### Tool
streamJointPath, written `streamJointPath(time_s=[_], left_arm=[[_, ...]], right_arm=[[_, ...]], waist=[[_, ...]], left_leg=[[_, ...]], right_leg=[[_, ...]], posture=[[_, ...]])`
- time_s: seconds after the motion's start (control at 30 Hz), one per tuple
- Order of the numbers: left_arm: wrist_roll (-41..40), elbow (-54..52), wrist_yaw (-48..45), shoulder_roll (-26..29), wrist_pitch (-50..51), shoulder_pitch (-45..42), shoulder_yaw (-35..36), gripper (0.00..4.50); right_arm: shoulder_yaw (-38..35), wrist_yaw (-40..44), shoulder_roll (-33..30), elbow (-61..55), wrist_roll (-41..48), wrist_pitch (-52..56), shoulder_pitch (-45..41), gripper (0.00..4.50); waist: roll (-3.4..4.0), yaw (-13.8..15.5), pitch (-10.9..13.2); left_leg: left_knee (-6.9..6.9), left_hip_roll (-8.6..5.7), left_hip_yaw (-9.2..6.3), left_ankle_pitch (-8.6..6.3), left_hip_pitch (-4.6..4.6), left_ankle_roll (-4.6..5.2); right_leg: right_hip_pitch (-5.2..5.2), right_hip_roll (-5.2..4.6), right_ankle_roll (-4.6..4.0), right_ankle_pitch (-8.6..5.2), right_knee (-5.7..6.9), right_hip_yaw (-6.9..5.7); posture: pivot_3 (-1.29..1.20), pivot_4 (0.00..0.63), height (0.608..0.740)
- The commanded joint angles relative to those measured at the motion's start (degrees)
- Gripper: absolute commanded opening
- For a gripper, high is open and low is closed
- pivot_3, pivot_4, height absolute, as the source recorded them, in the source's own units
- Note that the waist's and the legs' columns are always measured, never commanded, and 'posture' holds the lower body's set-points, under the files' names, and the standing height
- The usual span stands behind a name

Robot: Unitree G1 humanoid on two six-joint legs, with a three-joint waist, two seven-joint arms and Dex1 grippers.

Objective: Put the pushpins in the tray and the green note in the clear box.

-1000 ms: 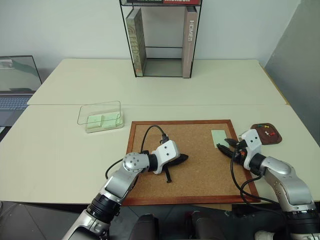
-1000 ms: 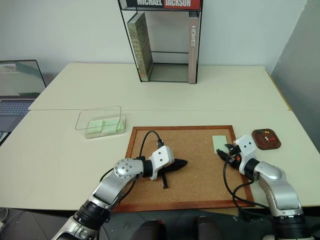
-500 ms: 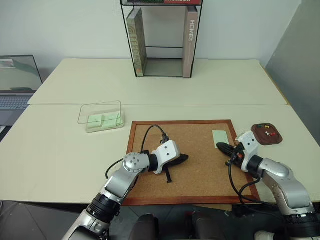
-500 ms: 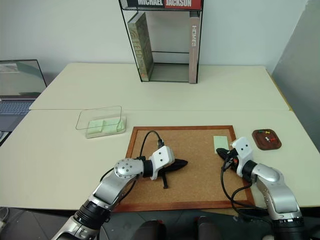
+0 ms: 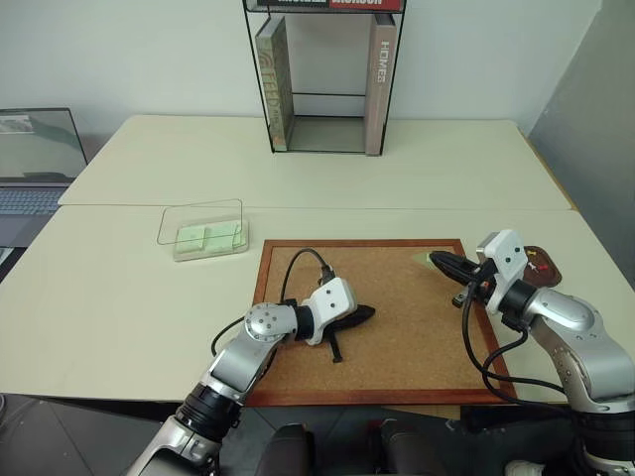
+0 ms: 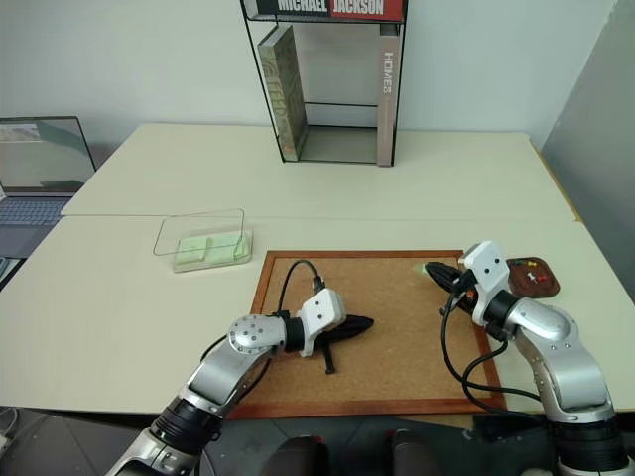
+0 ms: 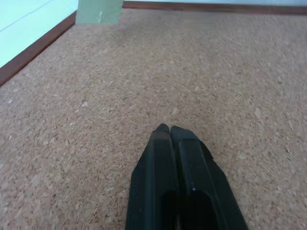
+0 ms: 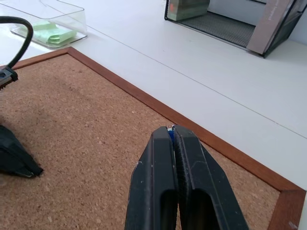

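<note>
Corkboard station, both arms over the board, one blue pushpin in my right pincer.

Item one: my right gripper (image 8: 171, 130), fingers pressed together on a small blue pushpin (image 8: 170, 134) whose tip peeks between the pads; it hangs above the far right corner of the corkboard (image 5: 397, 327). Item two: my left gripper (image 5: 365, 313), fingers closed flat against each other with nothing between them, low over the middle of the board. Item three: the green note (image 7: 99, 11), lifted off the cork near the far right corner, just beside my right fingertips. Item four: the tray (image 5: 545, 264), on the table right of the board, small coloured pins inside. Item five: the clear box (image 5: 204, 230), left of the board, pale green slips already in it.
</note>
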Motion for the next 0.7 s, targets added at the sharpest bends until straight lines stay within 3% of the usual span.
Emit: streamJointPath(time_s=[0.03,0.23,0.5,0.7], left_arm=[[-2.75,-0.58,0.24,0.06,0.06,-2.83,4.38,0.98],[-8.07,-1.71,-3.91,0.60,0.39,-7.39,8.04,2.03],[-6.04,5.89,-9.50,1.35,-4.26,-13.57,5.88,3.50],[-4.27,15.97,-10.49,-3.01,-9.16,-20.20,4.53,3.59]], right_arm=[[-0.54,0.63,-0.43,-2.10,1.28,0.56,-1.20,0.00],[-1.13,1.05,-0.38,-3.22,3.18,2.83,-1.86,0.00],[-0.08,2.81,-1.91,-7.82,7.03,8.14,-2.79,0.00],[0.60,2.77,-2.33,-11.48,10.76,12.70,-4.13,0.00]], waist=[[-0.06,-0.06,0.04],[-0.08,-0.11,0.07],[-0.10,-0.09,0.08],[-0.17,-0.06,0.12]], left_leg=[[0.00,0.01,-0.01,0.01,-0.01,0.01],[-0.03,0.01,0.01,0.01,-0.11,0.01],[-0.03,-0.01,-0.02,0.01,-0.11,0.01],[-0.01,-0.03,-0.01,0.01,-0.14,0.01]], right_leg=[[-0.02,0.00,-0.01,0.02,0.00,0.00],[-0.08,0.01,-0.01,0.02,-0.07,0.00],[-0.08,0.00,-0.01,0.02,-0.06,-0.02],[-0.08,0.22,-0.01,0.02,-0.08,-0.02]], posture=[[0.00,0.150,0.740],[0.00,0.150,0.740],[0.00,0.150,0.740],[0.00,0.150,0.740]])
